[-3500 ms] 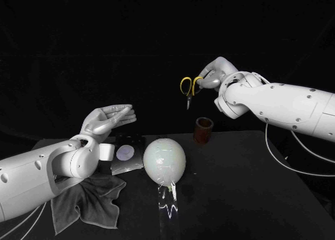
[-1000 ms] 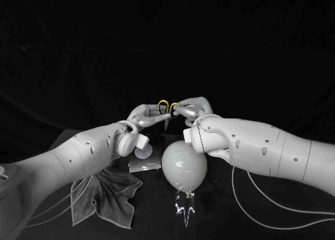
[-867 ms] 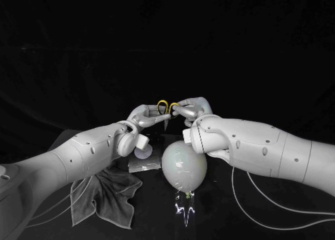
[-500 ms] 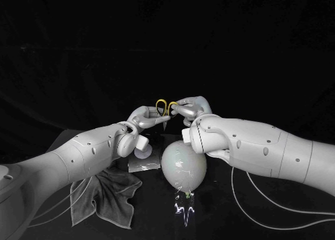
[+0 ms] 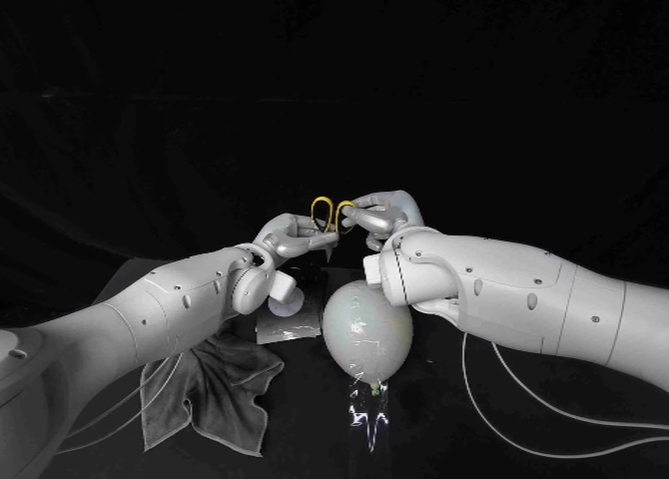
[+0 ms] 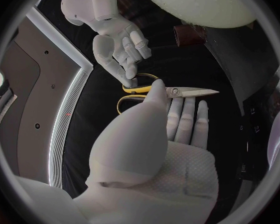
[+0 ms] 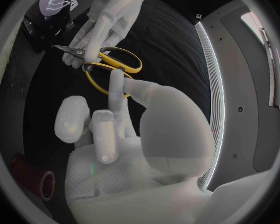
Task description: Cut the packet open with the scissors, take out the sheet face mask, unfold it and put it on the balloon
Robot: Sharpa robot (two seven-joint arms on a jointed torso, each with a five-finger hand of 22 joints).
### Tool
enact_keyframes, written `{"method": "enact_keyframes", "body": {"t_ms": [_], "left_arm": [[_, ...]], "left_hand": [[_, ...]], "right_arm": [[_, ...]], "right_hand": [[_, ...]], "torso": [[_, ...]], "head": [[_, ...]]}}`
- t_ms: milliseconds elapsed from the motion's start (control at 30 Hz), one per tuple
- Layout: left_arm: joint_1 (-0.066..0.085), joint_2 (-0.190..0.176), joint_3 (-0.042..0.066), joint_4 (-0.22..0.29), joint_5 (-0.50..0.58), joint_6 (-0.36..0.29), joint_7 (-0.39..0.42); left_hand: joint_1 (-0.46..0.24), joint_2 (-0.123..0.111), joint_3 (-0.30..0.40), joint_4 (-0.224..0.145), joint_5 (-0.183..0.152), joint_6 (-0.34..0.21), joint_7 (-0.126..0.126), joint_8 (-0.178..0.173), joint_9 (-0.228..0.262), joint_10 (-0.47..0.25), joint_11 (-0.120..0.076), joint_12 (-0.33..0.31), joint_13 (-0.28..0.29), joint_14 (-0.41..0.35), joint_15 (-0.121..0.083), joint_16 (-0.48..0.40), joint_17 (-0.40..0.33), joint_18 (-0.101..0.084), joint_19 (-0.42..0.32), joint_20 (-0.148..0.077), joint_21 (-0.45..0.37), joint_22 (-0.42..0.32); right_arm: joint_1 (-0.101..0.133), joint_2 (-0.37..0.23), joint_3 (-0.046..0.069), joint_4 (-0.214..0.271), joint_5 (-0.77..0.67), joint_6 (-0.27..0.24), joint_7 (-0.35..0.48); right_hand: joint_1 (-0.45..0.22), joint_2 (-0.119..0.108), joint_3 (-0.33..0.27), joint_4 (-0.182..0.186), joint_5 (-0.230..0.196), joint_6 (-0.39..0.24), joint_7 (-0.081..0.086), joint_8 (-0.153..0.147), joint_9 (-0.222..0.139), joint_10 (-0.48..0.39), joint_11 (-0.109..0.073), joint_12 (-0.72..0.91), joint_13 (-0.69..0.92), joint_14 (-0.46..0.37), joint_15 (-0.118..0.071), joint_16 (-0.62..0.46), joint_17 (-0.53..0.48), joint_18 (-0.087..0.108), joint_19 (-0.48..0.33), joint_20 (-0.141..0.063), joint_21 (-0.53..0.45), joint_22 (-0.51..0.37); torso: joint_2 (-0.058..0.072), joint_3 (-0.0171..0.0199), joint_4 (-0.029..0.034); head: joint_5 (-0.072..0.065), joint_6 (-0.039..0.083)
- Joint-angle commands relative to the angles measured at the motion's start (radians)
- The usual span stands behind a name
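Note:
The yellow-handled scissors hang in the air above the balloon, blades shut and pointing down. My left hand grips them at the pivot and blades, thumb on top and fingers underneath. My right hand holds the yellow handle loops, with a finger through one of them. The pale balloon lies on the black table under both hands. The silvery packet lies flat just left of the balloon, partly behind my left wrist.
A grey cloth lies crumpled at the table's front left, under my left forearm. A brown cup stands beyond the balloon. A clear, shiny strip trails from the balloon's near end towards the front edge.
My right hand has brought the scissors from the upper right to the middle and my left hand has come down and taken hold of them. Over the last second both hands barely moved.

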Motion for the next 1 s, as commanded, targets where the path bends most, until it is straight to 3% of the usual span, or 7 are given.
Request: {"method": "enact_keyframes", "body": {"t_ms": [33, 300, 600, 767, 833, 867, 1000], "left_arm": [[0.000, 0.002, 0.001, 0.000, 0.007, 0.026, 0.016], [0.000, 0.004, 0.000, 0.000, 0.009, 0.025, 0.024], [-0.001, 0.001, 0.000, 0.001, 0.010, 0.009, 0.024], [-0.001, -0.003, 0.000, 0.003, 0.010, -0.003, 0.024], [-0.001, -0.004, 0.000, 0.003, 0.010, -0.005, 0.023], [-0.001, -0.005, 0.000, 0.003, 0.010, -0.006, 0.023], [-0.001, -0.007, -0.001, 0.004, 0.010, -0.008, 0.020]], "left_hand": [[0.002, 0.012, 0.007, 0.009, 0.002, 0.013, -0.001, 0.006, 0.002, 0.016, -0.005, 0.005, -0.002, 0.012, -0.002, 0.006, 0.002, 0.016, 0.013, 0.000, 0.005, 0.001], [0.020, 0.061, 0.054, 0.034, 0.002, 0.073, -0.019, 0.042, 0.020, 0.094, -0.034, 0.003, -0.003, 0.073, -0.023, 0.028, 0.016, 0.018, 0.080, -0.012, 0.017, 0.004], [0.025, 0.071, 0.089, 0.034, 0.002, 0.089, -0.029, 0.066, 0.040, 0.145, -0.049, -0.002, -0.003, 0.111, -0.037, 0.039, 0.025, 0.018, 0.141, -0.016, 0.030, 0.008], [0.022, 0.068, 0.111, 0.036, 0.002, 0.088, -0.031, 0.078, 0.053, 0.163, -0.053, -0.009, -0.004, 0.121, -0.042, 0.039, 0.029, 0.017, 0.149, -0.013, 0.030, 0.007], [0.019, 0.064, 0.121, 0.036, 0.002, 0.087, -0.030, 0.083, 0.059, 0.169, -0.055, -0.014, -0.004, 0.125, -0.043, 0.038, 0.030, 0.017, 0.153, -0.011, 0.030, 0.007], [0.018, 0.063, 0.123, 0.036, 0.002, 0.086, -0.030, 0.083, 0.060, 0.170, -0.055, -0.014, -0.004, 0.125, -0.044, 0.038, 0.030, 0.017, 0.153, -0.011, 0.030, 0.007], [0.012, 0.061, 0.142, 0.036, 0.002, 0.081, -0.029, 0.089, 0.069, 0.176, -0.056, -0.021, -0.004, 0.129, -0.045, 0.035, 0.032, 0.017, 0.159, -0.008, 0.030, 0.006]], "right_arm": [[0.000, 0.000, 0.002, -0.002, -0.004, 0.007, 0.016], [0.000, 0.000, 0.002, -0.004, -0.004, 0.007, 0.014], [0.000, -0.010, 0.002, -0.013, 0.001, 0.025, 0.018], [0.002, -0.022, 0.002, -0.029, -0.006, 0.139, 0.006], [0.003, -0.027, 0.001, -0.032, -0.006, 0.181, 0.003], [0.004, -0.029, 0.001, -0.034, -0.006, 0.202, 0.003], [0.009, -0.043, 0.001, -0.043, -0.010, 0.282, 0.014]], "right_hand": [[0.013, 0.019, 0.030, -0.035, 0.004, 0.009, -0.001, 0.003, 0.013, 0.031, -0.004, -0.003, 0.001, 0.067, -0.003, 0.005, 0.073, 0.019, -0.006, 0.001, -0.005, -0.001], [0.011, 0.021, 0.030, -0.037, 0.002, 0.008, -0.001, 0.004, 0.013, 0.031, -0.003, -0.003, 0.001, 0.067, -0.003, 0.005, 0.073, 0.019, -0.006, 0.001, -0.006, -0.002], [-0.001, 0.027, 0.029, -0.043, -0.006, -0.006, 0.004, 0.002, 0.014, 0.019, 0.001, -0.010, 0.001, 0.057, 0.000, -0.013, 0.026, 0.023, -0.018, 0.003, -0.017, -0.015], [-0.087, -0.013, -0.077, -0.030, 0.000, -0.164, 0.086, -0.085, -0.016, -0.190, 0.078, -0.092, -0.044, -0.046, 0.071, -0.130, -0.221, 0.058, -0.232, 0.048, -0.215, -0.245], [-0.114, -0.042, -0.126, -0.020, -0.030, -0.211, 0.122, -0.131, -0.035, -0.295, 0.117, -0.090, -0.076, -0.198, 0.105, -0.271, -0.477, 0.071, -0.397, 0.075, -0.366, -0.396], [-0.125, -0.068, -0.153, -0.021, -0.036, -0.248, 0.133, -0.157, -0.046, -0.355, 0.139, -0.077, -0.092, -0.318, 0.121, -0.378, -0.642, 0.066, -0.435, 0.082, -0.396, -0.409], [-0.109, -0.057, -0.250, -0.016, -0.056, -0.280, 0.144, -0.203, -0.061, -0.456, 0.160, -0.082, -0.146, -0.514, 0.158, -0.554, -0.749, 0.065, -0.567, 0.121, -0.568, -0.504]], "torso": [[0.000, -0.0004, -0.0011], [0.000, 0.0006, 0.0002], [0.001, 0.0002, -0.0019], [0.000, -0.0008, -0.0025], [0.000, -0.0004, -0.0020], [0.001, -0.0002, -0.0021], [0.001, 0.0005, -0.0007]], "head": [[0.000, 0.001], [-0.002, 0.003], [0.000, 0.006], [0.000, 0.008], [0.000, 0.009], [-0.001, 0.009], [-0.002, 0.011]]}}
